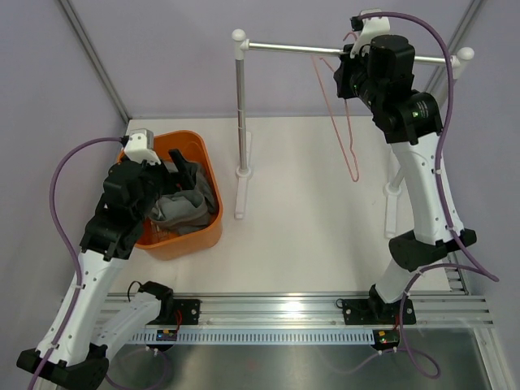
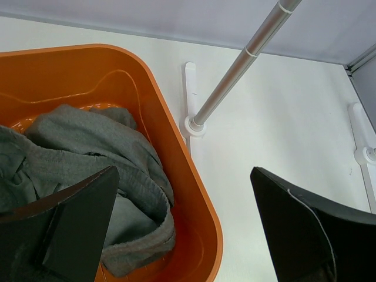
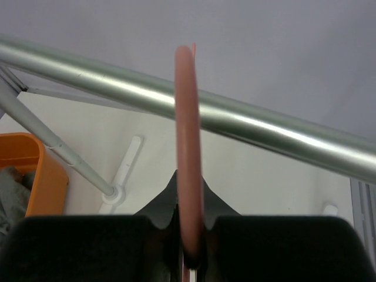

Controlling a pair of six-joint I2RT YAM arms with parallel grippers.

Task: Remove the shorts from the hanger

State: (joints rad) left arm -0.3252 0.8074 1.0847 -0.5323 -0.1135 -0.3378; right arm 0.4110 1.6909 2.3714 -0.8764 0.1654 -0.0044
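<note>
Left gripper hangs wide open, the shorts heaped just below its jaws inside the orange basket. Right gripper is clenched on the pink hanger, wire pinched between its jaws, silver rail crossing just beyond them.

One shorts, one hanger — one basket, one rail.

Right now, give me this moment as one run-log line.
shorts: in orange basket, off hanger | hanger: bare, by rail | left gripper: open above basket | right gripper: shut on hanger
</note>
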